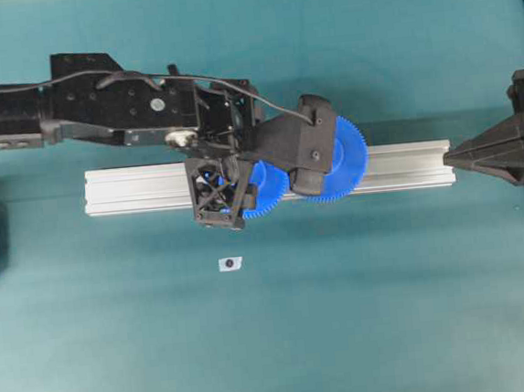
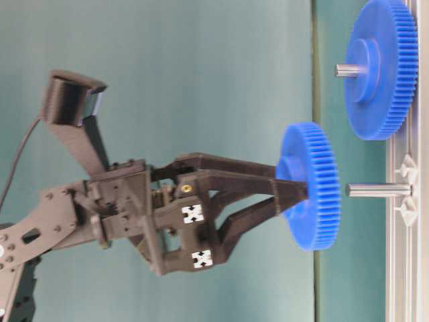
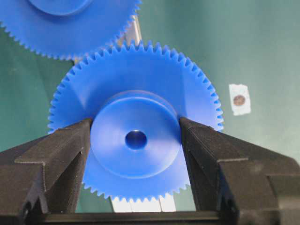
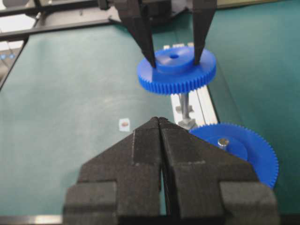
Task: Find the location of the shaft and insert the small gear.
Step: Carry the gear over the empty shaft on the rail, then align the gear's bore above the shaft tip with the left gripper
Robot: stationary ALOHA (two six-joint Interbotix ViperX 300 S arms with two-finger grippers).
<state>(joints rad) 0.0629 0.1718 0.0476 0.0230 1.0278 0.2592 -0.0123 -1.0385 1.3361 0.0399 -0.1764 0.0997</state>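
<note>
My left gripper (image 3: 136, 137) is shut on the raised hub of the small gear (image 3: 140, 75), a blue toothed wheel with a dark centre hole. In the table-level view the small gear (image 2: 315, 221) hangs just off the tip of the shaft (image 2: 379, 190), a thin silvery pin standing out of the aluminium rail (image 2: 402, 282). The hole sits roughly in line with the pin, with a narrow gap between them. In the right wrist view the shaft (image 4: 183, 107) shows under the small gear (image 4: 164, 79). My right gripper (image 4: 159, 121) is shut and holds nothing, away at the rail's right end (image 1: 451, 154).
A larger blue gear (image 1: 348, 156) with a grey pin in its hub sits on the rail (image 1: 133, 189) beside the small one, their teeth close together. A small white tag with a dark dot (image 1: 229, 264) lies on the green mat in front of the rail.
</note>
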